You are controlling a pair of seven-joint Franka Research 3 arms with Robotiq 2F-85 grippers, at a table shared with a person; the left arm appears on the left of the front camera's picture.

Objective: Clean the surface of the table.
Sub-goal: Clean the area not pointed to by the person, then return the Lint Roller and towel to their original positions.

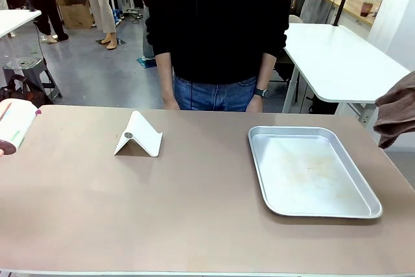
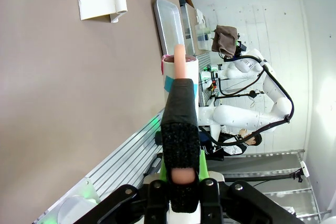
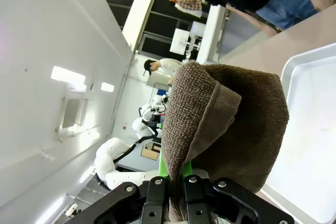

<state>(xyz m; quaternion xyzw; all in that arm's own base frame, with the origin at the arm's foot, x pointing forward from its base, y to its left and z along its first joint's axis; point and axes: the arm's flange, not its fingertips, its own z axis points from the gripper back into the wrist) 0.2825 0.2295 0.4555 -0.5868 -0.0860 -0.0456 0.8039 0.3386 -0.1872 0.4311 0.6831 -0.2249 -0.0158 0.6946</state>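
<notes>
Table (image 1: 194,205) with bare metal tray (image 1: 311,170)

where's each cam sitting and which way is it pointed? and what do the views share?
Front: robot's side, facing across the table at the person; brown cloth at right edge.
Left wrist: rolled sideways, along the left gripper shut on a white bottle, over the table.
Right wrist: along the right gripper shut on the cloth.
Shared: metal tray, white stand.

No readable text, labels, brands or numbers on anything.
</notes>
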